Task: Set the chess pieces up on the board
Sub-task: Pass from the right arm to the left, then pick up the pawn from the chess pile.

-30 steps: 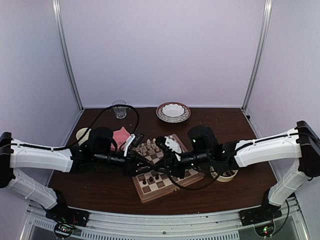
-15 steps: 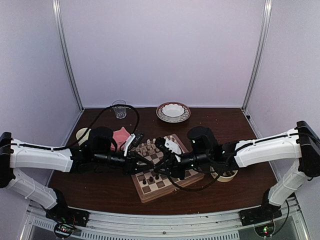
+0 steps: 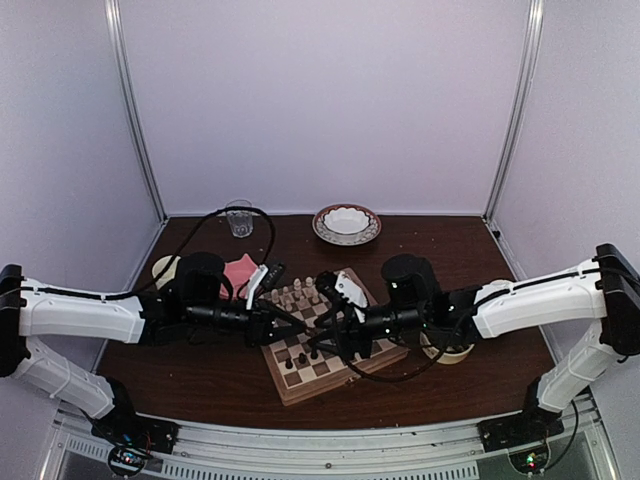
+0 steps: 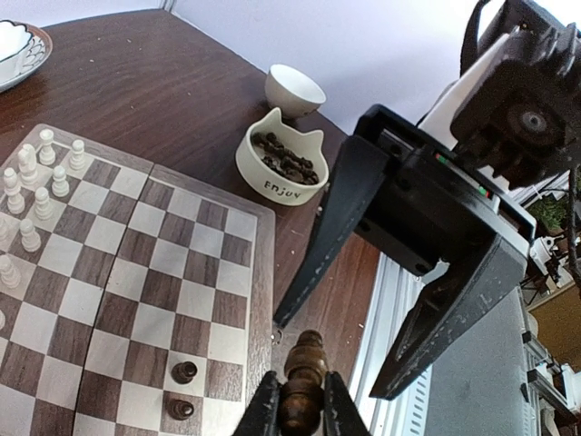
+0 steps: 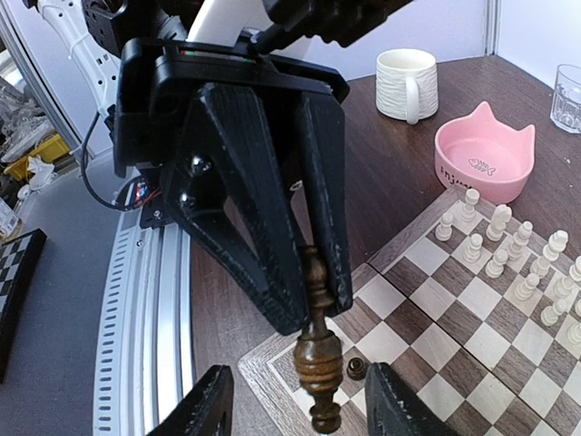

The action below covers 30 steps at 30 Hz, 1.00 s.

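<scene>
Chessman (image 4: 304,359) now in left gripper (image 4: 300,377), right gripper (image 5: 300,368) newly spread.

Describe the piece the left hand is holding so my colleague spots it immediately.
Find the chessboard, then look above its near side. There the left hand pinches a tall dark brown piece in the air; the small dark pieces nearby stand on squares.
</scene>
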### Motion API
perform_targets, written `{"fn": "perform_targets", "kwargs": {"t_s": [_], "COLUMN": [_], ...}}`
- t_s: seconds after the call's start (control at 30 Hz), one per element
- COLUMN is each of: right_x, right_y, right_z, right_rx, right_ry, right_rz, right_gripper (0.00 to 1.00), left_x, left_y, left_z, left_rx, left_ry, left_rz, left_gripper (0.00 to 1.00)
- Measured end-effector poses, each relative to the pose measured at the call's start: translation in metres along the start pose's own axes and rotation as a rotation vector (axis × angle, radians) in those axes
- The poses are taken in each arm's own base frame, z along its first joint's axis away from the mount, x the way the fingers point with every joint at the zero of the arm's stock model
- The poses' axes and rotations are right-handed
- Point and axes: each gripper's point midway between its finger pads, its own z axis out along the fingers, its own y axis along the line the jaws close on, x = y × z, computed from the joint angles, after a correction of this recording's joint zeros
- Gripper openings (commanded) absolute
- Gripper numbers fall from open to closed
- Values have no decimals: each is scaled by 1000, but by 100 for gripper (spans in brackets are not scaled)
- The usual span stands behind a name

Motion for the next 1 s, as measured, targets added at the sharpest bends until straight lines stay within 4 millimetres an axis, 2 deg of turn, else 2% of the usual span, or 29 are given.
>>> {"fn": "perform_targets", "kwargs": {"t_s": [0.2,0.3,0.57,0.83,1.0], "right_x": [-9,-14,-20,-21,-20], "right_y": [3,4,4,8,11], "right_z": [-11,-15,-17,-17,-17], "right_rx": [3,6,10,-11,-35], "right_ry": [-65,-95,-128,-132,-128], "right_rz": [20,21,31,39,45], "right_gripper": [51,48,45,36,21], "left_x": [-9,-12,-17,-21,-22], "left_y": [-5,-10,-20,-24,-25], "left_z": [-9,-13,-19,-22,-23], "left_rx": [13,34,76,84,85], "left_ry": [-47,-68,-109,-125,-130], "left_rz": [9,17,32,42,44], "left_gripper": [0,0,0,0,0]}}
